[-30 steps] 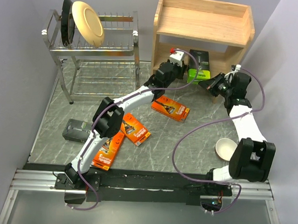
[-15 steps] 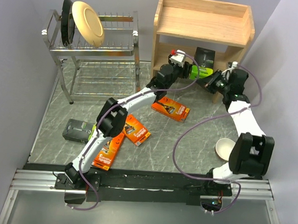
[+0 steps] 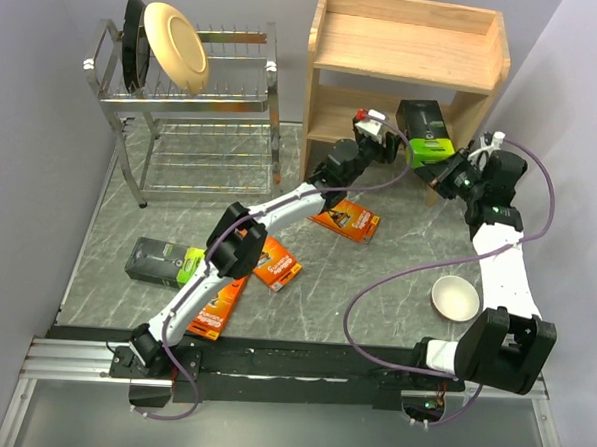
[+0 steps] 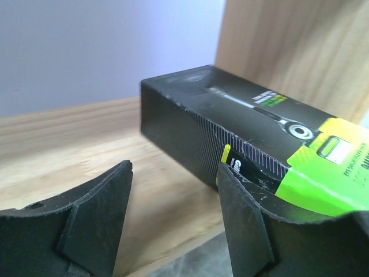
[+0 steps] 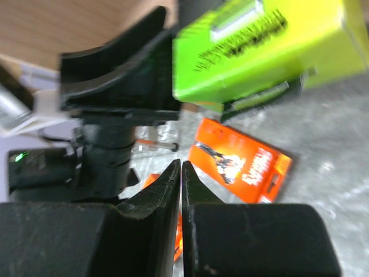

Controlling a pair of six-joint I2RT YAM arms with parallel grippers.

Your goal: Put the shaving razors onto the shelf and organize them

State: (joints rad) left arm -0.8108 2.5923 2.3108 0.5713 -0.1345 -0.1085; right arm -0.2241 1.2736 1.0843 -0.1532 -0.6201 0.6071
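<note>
A black razor pack with a lime-green end [image 3: 427, 130] lies on the lower tier of the wooden shelf [image 3: 408, 51], its green end sticking out at the front. My left gripper [image 3: 388, 140] is open and empty just left of it. In the left wrist view the pack [image 4: 230, 130] lies beyond the right finger [image 4: 248, 225], not between the jaws [image 4: 173, 225]. My right gripper [image 3: 444, 178] is shut and empty, just below the pack's green end [image 5: 259, 40]. Three orange packs [image 3: 346, 218] [image 3: 276, 263] [image 3: 210, 304] and a second black pack [image 3: 159, 261] lie on the table.
A chrome dish rack [image 3: 189, 108] with plates stands at the back left. A white bowl [image 3: 453, 297] sits on the table near the right arm. The shelf's top tier holds nothing. Purple cables loop from both arms over the table.
The black and green pack has moved right and slightly toward the front of the lower tier. My left gripper has moved right along the shelf. My right gripper has shifted right.
</note>
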